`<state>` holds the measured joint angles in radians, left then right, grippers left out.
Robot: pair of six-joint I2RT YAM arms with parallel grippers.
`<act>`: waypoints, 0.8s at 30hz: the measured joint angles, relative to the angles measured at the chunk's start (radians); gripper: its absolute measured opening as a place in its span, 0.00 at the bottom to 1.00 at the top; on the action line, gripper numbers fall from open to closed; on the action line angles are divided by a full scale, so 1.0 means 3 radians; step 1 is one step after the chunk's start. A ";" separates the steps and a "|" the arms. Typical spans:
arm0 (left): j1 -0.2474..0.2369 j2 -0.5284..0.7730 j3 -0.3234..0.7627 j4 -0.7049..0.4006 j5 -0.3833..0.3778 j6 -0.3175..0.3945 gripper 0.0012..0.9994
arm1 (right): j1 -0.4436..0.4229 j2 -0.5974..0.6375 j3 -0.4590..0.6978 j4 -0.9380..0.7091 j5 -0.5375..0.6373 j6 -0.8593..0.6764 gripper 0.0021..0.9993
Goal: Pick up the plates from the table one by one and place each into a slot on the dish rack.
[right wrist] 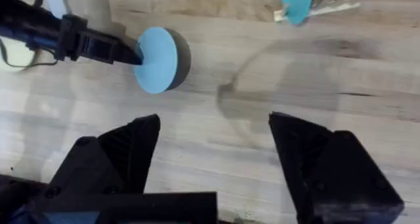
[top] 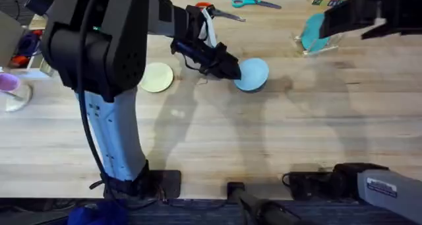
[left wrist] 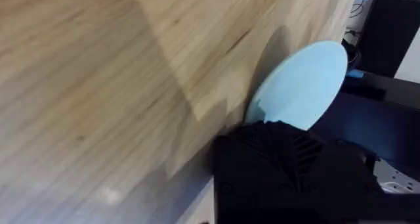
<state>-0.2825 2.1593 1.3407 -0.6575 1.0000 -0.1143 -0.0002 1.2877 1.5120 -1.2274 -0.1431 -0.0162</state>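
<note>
Biggest worry here is that the left gripper (top: 227,70) has the light blue plate (top: 252,74) pinched only at its near rim, so most of the disc hangs out past the fingertips. The right wrist view shows the plate lifted and tilted with its shadow behind it, so I'd guess it's just off the table (top: 277,139). A thin edge grip like that could let the plate pivot or slip out on the way to the dish rack (top: 316,43), and if it twists it won't line up with a slot between the dowels. The rack sits toward the far right corner of the table and already has a darker teal plate (top: 315,31) standing in it, so a sloppy approach could knock that one or shove the light rack along. The left arm reaches out from its base at the near left edge, stretched low across the middle of the table, wrist angled down toward the plate. The pale yellow plate (top: 156,77) lies flat just beside that arm, close enough that a swing back could clip it. The right gripper (right wrist: 213,152) hangs spread wide with nothing in it, looking down at the tabletop, with the right arm up over the rack, so the two could get in each other's way there.
</note>
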 joint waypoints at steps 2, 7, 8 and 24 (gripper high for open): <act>0.0000 0.0000 0.0000 0.0003 0.0000 -0.0001 0.04 | 0.0000 0.0128 -0.0001 0.0000 -0.0041 0.0000 1.00; 0.0000 0.0000 0.0000 0.0011 0.0000 -0.0020 0.04 | 0.0000 0.0333 -0.0095 0.0131 -0.0181 0.0001 1.00; 0.0000 -0.0001 0.0000 0.0011 0.0000 -0.0022 0.04 | 0.0000 0.0345 -0.0162 0.0208 -0.0244 0.0003 1.00; 0.0000 0.0000 0.0000 0.0011 0.0000 -0.0023 0.04 | 0.0004 0.0461 -0.1493 0.1384 -0.0821 0.0672 1.00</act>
<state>-0.2825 2.1593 1.3407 -0.6540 1.0000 -0.1211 0.0011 1.4258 1.0642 -0.8121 -0.3894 0.1855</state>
